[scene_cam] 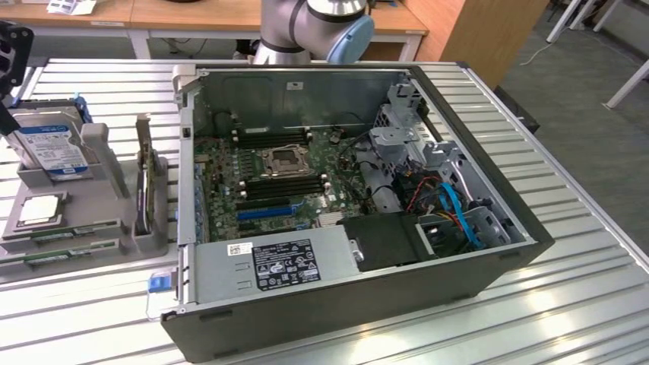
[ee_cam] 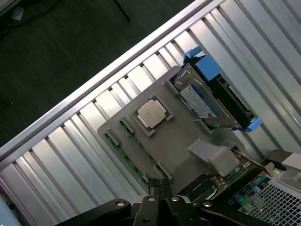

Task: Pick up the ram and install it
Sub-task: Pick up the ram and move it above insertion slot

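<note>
**Q:** Where are the arm's black fingers (ee_cam: 157,190)?

**A:** Pressed together with nothing between them, poised over the grey plastic parts holder (ee_cam: 188,146) on the exterior view's left side of the desk.

**Q:** And the ram?

**A:** The ram (ee_cam: 128,159), a long, narrow green circuit-board stick, sits sunk in a groove along the holder's near edge. The fingertips hang well above one end of it. Whether that is the end toward or away from the open dark-grey computer case (scene_cam: 335,319), I cannot tell. They do not touch it.

**Q:** Which way does it run?

**A:** It runs lengthwise away from the fingers, left to right in the exterior view. A second green stick (scene_cam: 63,230) lies parallel in the next groove, just beside it.

**Q:** What surrounds it?

**A:** Farther in on the holder, a square silver processor chip (ee_cam: 151,113) lies flat in its recess. At the far end a hard drive with a blue-and-white label (ee_cam: 197,101) leans in a blue plastic bracket. Both stand apart from the ram.

**Q:** The surface and the room?

**A:** A ribbed, silvery metal desk (ee_cam: 70,155) carries holder and case. Bare slats lie along the ram's side. Past the stick's left end come the desk's edge rail and dark floor (ee_cam: 56,56). The case stands near the holder's right, its motherboard (scene_cam: 273,171) open from above.

**Q:** How far along?

**A:** The ram is in its groove, so I judge the pick not yet done.
</note>
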Available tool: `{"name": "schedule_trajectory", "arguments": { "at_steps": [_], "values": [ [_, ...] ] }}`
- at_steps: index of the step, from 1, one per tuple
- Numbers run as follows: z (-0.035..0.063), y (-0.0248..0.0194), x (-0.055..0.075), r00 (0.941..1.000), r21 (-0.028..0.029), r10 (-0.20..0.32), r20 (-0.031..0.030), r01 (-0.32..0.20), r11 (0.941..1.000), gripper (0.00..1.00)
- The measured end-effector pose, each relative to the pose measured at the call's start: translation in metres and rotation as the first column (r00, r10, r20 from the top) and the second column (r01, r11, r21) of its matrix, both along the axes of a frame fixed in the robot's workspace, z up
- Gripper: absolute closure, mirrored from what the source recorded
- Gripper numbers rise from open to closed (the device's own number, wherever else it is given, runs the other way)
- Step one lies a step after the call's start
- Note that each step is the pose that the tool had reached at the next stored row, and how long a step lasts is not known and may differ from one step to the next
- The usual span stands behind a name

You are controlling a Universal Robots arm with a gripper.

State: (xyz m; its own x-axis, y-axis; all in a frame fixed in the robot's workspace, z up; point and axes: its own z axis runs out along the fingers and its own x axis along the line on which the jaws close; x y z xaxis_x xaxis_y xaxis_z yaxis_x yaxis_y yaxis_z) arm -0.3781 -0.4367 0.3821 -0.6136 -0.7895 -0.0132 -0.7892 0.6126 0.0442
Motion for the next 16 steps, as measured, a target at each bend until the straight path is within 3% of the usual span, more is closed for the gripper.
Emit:
{"name": "schedule_trajectory", "arguments": {
  "at_steps": [5, 9, 13, 14, 16],
  "values": [
    [-0.0002, 0.0000, 0.0000, 0.9959, 0.0000, 0.091, 0.0000, -0.091, 0.9959, 0.90],
    [-0.0005, 0.0000, 0.0000, 0.9865, 0.0000, 0.164, -0.0001, -0.164, 0.9865, 0.90],
    [-0.0007, 0.0000, 0.0000, 0.9723, 0.0000, 0.234, -0.0001, -0.234, 0.9723, 0.90],
    [-0.0008, 0.0000, 0.0000, 0.9628, 0.0000, 0.270, -0.0001, -0.270, 0.9628, 0.90],
    [-0.0010, 0.0000, 0.0000, 0.9524, 0.0000, 0.305, 0.0000, -0.305, 0.9524, 0.90]
  ]
}}
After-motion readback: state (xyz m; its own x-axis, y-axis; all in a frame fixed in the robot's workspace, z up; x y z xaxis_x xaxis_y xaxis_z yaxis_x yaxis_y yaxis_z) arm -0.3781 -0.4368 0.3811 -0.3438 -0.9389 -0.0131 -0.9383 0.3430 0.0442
